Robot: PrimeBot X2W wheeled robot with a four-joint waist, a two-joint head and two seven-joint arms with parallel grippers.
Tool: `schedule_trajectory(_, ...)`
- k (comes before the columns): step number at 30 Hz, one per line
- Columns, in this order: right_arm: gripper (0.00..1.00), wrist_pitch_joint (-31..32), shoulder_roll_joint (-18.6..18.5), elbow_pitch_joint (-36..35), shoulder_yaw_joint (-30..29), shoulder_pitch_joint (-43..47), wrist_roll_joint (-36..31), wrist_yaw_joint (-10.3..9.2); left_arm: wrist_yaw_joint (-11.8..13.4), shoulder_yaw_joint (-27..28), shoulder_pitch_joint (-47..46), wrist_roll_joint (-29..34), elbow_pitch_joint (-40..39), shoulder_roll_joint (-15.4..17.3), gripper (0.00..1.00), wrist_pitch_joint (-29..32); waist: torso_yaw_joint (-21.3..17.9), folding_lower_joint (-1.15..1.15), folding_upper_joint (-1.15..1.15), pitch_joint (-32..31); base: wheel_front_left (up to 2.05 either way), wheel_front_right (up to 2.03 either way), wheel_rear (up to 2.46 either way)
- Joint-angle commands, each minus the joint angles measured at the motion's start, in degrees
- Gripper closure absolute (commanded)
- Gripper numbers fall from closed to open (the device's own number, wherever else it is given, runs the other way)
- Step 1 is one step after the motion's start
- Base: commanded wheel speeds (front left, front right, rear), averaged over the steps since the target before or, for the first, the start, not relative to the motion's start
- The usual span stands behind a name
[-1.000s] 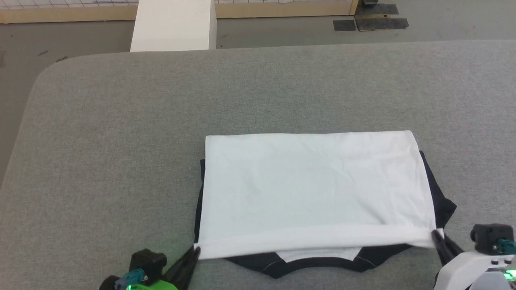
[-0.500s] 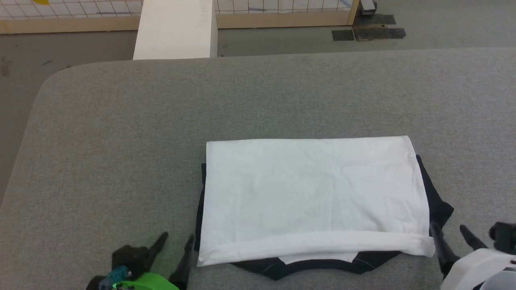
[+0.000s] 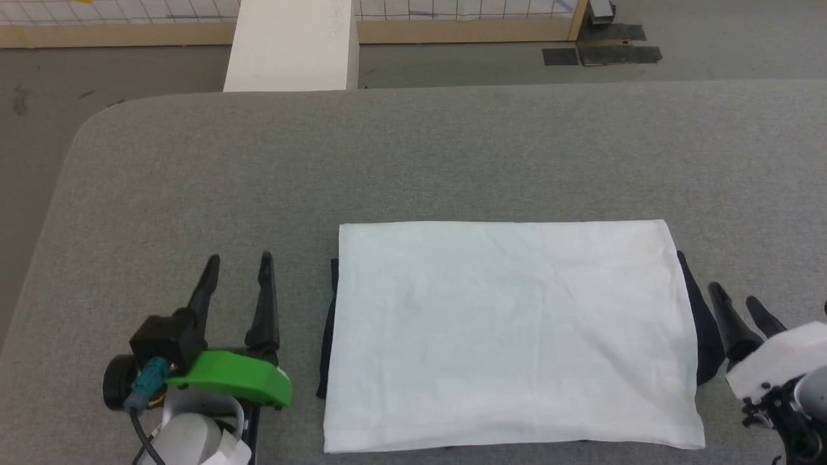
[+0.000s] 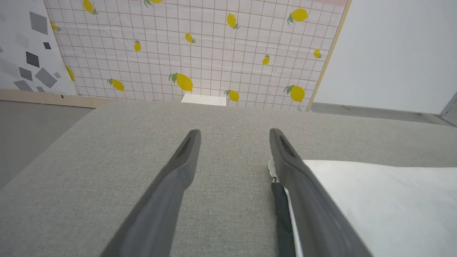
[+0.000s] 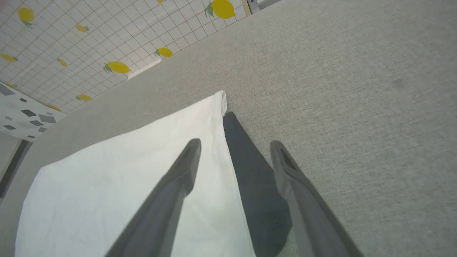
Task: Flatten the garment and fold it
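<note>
Your garment (image 3: 510,329) lay folded on the near side of the table (image 3: 413,155), its long axis left to right. Your left hand (image 3: 240,258) and right hand (image 3: 733,294) were spread wide beside it, both empty.

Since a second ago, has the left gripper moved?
Yes. The left gripper was at the garment's near-left corner; now it stands open, apart from the left edge and farther up the table.
</note>
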Motion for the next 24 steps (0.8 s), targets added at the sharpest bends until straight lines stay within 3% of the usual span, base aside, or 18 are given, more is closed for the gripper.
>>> schedule_trajectory(1,0.0,0.9,-0.5,1.4,-0.1,-1.7,0.8,-0.09,-0.4,1.2,-0.8,1.7,-0.4,-0.9,0.0,-0.3,0.2,0.0,0.0,0.2,0.0,0.0,0.0)
schedule_trajectory(11,0.0,10.6,-4.2,13.5,0.9,-9.3,0.7,-0.09,-4.7,8.7,-1.0,9.2,-0.8,-7.0,0.0,-0.3,1.1,0.0,0.0,2.7,0.0,0.0,0.0)
schedule_trajectory(20,0.0,19.9,-3.7,16.1,3.4,-10.1,4.7,-0.09,-8.1,12.7,-0.7,12.4,-0.4,-9.8,0.0,-0.3,1.7,0.0,0.0,3.4,0.0,0.0,0.0)
schedule_trajectory(21,0.14,20.6,-3.6,16.3,3.4,-10.0,4.9,-0.09,-8.4,13.0,-0.6,12.7,-0.3,-10.0,0.0,-0.3,1.7,0.0,0.0,3.4,0.0,0.0,0.0)
schedule_trajectory(22,0.51,21.1,-3.4,16.3,3.4,-9.9,5.0,-0.09,-8.8,13.2,-0.6,12.9,-0.1,-10.2,0.0,-0.3,1.7,0.0,0.0,3.4,0.0,0.0,0.0)
schedule_trajectory(24,0.83,21.9,-2.9,16.2,3.5,-9.9,5.6,-0.09,-9.3,13.7,-0.6,13.4,0.1,-10.6,0.0,-0.3,1.7,0.0,0.0,3.4,0.0,0.0,0.0)
